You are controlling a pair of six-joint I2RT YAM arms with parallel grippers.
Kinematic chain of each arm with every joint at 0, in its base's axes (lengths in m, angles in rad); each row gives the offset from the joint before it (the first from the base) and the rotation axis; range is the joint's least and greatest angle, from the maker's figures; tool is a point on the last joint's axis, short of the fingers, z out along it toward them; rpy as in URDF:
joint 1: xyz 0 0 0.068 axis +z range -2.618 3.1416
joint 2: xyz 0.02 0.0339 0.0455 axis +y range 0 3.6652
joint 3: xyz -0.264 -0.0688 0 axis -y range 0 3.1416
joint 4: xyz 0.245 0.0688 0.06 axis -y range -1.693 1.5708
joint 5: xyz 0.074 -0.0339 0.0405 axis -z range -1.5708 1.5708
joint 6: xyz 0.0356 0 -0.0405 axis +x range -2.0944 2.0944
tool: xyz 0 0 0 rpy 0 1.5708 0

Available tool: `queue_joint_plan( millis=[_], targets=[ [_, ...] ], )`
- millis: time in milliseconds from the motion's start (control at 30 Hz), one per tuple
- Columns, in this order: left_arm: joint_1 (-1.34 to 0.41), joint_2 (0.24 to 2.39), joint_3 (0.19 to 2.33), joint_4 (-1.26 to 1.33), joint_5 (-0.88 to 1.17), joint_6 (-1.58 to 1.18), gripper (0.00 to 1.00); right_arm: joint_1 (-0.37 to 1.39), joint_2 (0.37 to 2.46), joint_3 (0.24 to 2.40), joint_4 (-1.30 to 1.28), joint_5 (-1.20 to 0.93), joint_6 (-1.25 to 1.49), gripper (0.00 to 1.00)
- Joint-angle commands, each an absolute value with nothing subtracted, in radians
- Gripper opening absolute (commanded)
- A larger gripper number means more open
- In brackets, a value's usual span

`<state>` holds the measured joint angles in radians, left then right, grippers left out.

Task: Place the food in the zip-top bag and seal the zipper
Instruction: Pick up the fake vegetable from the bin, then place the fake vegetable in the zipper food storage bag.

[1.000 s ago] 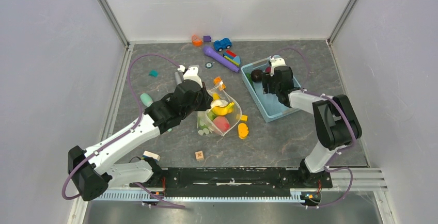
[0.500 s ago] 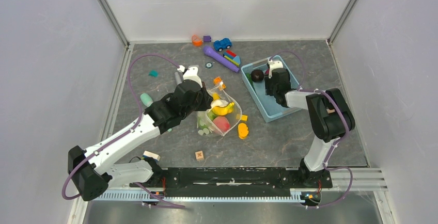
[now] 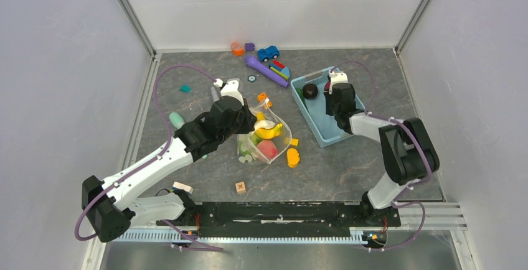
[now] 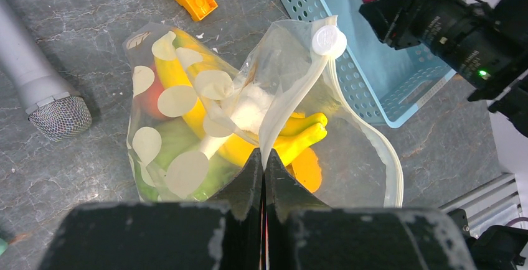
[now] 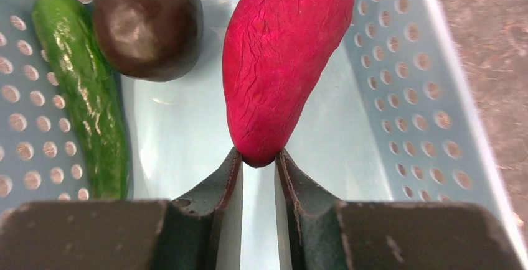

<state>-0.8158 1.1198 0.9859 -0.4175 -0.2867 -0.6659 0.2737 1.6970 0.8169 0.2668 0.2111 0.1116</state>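
The clear polka-dot zip-top bag lies mid-table with its mouth open. It holds a yellow banana bunch, a green piece and a pink-red piece. My left gripper is shut on the bag's whitish zipper strip, below its white slider. My right gripper is inside the light blue basket, shut on the tip of a red sweet-potato-shaped food. A dark purple piece and a green cucumber lie beside it in the basket.
Orange and yellow blocks lie right of the bag, a wooden cube in front. A blue toy car, a purple stick and small pieces lie at the back. A grey microphone toy lies left of the bag.
My right arm has shifted a little over the basket, its elbow swinging left and then back right. The left arm and the bag have not moved.
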Motion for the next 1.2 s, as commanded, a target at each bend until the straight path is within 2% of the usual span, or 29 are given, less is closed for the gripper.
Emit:
queue_joint_plan(
  millis=[0,300,733,933,1167],
  targets=[
    [-0.818,1.114,0.989,-0.405,-0.302,-0.69,0.05,0.273,1.56,0.769,0.248,0.229,0.12,0.07],
    [-0.818,1.129,0.991,-0.394,-0.289,-0.689,0.05,0.274,1.313,0.627,0.143,0.103,0.15,0.03],
    [-0.818,1.137,0.989,-0.366,-0.273,-0.669,0.05,0.275,0.847,0.51,0.109,-0.561,0.148,0.01],
    [-0.818,1.147,0.988,-0.341,-0.258,-0.645,0.05,0.28,0.772,0.489,0.102,-0.879,0.197,0.0],
    [-0.818,1.149,0.997,-0.317,-0.227,-0.604,0.05,0.331,0.765,0.511,0.082,-1.022,0.28,0.0]
  ],
)
